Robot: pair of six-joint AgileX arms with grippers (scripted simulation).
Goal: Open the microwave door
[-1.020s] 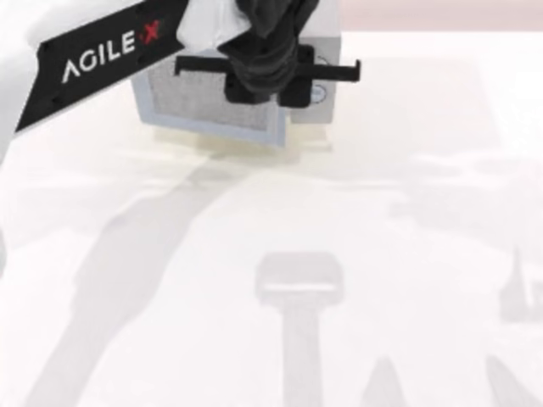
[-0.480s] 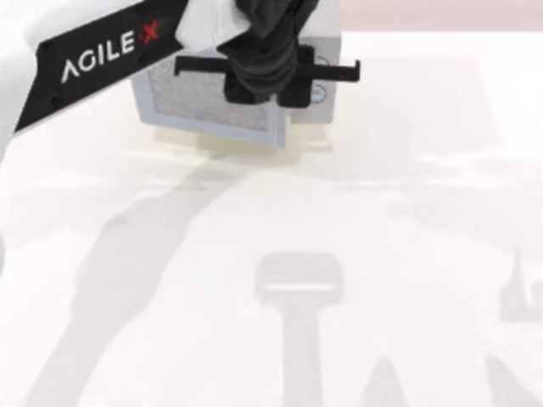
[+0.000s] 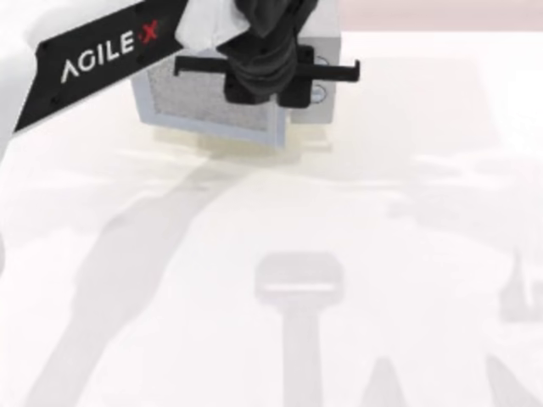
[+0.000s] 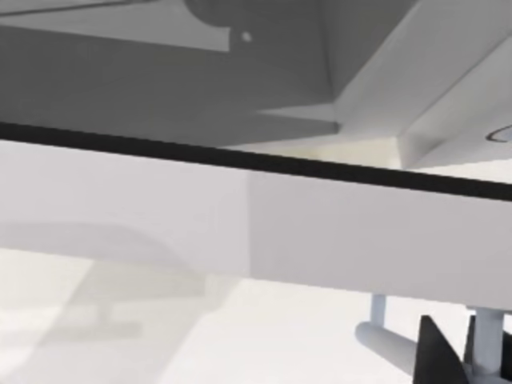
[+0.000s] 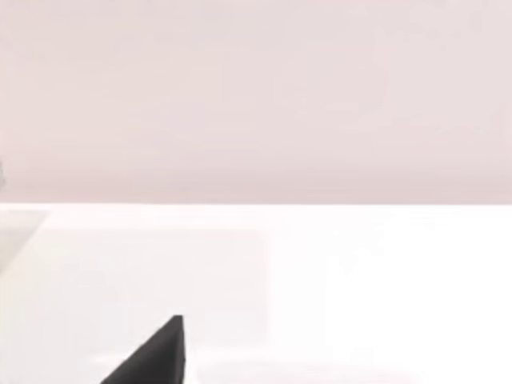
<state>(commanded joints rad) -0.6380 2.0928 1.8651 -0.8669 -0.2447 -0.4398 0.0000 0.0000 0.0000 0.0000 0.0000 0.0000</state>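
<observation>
The microwave door (image 3: 212,103) is slightly ajar at the front of the microwave (image 3: 327,47), at the far edge of the tabletop (image 3: 271,254) left of centre, so you're mid-swing; your left gripper (image 3: 284,85) sits at the door's free edge beside the knobs, and I can't tell whether it's clamped or apart. Next move, I'd judge, is a continued outward arc about the left hinge. The arm's own wrist crowds the door; right gripper (image 5: 152,356) idle, elsewhere.
</observation>
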